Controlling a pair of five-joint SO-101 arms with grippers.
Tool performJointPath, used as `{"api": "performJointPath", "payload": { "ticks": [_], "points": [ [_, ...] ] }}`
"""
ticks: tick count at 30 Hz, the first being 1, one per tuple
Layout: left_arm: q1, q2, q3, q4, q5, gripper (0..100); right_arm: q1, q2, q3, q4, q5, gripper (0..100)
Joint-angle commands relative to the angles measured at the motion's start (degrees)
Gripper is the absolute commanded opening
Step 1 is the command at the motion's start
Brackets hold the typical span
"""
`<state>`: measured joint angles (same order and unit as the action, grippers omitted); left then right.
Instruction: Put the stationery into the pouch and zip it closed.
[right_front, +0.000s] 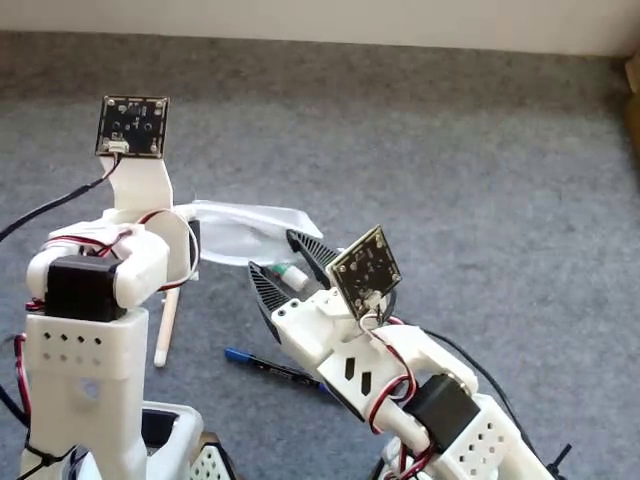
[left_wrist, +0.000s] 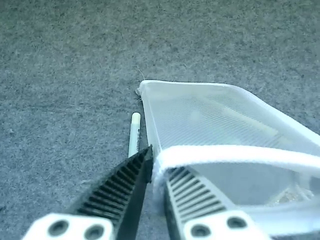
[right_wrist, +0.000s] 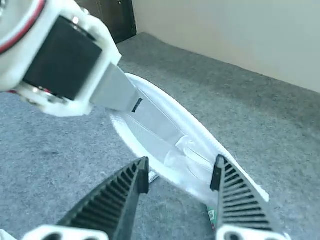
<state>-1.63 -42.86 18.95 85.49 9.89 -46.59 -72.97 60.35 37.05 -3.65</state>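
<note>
Your left hand (left_wrist: 152, 162) is clamped on the bound rim of the pouch (left_wrist: 215, 115), propping its mouth up off the grey surface (right_front: 480, 150) near the middle. Your right hand (right_wrist: 181, 172) hangs just above that mouth, jaws wide and gripping nothing. Judge the pouch as light, thin mesh that will sag, fold and slide if you push on it. The stiffer rim where you already have it looks like the one sound place to hold. The pens look light, stiff and smooth, likely to roll or swivel, so take each across the middle of its barrel, not at a tip. The left wrist view gives you the pinch itself, and the white pen (left_wrist: 134, 132) lying on the surface just beside the pouch's corner. From the high view you get the layout: a blue pen (right_front: 268, 368) lies toward the near edge between the two arms, well apart from the pouch. A small white-and-green item (right_front: 293, 272) sits on the surface under the spread of the right hand, beside the pouch. The right wrist view looks into the open mouth. Something pale lies against the mesh there, but you cannot tell whether it is stationery or a fold. The zip pull cannot be made out.
</note>
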Motion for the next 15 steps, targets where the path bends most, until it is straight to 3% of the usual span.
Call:
{"api": "performJointPath", "payload": {
  "ticks": [1,10,15],
  "points": [
    [0.7,-0.3,-0.2,-0.4,-0.3,1,0.8,-0.6,-2.7,0.8,-0.7,20.9],
    [0.7,-0.3,-0.2,-0.4,-0.3,1,0.9,-0.1,-12.0,15.2,-0.8,20.9],
    [-1.0,-0.3,-0.4,-0.5,-0.3,1,1.5,0.0,-14.2,16.7,-0.8,20.9]
  ]
}}
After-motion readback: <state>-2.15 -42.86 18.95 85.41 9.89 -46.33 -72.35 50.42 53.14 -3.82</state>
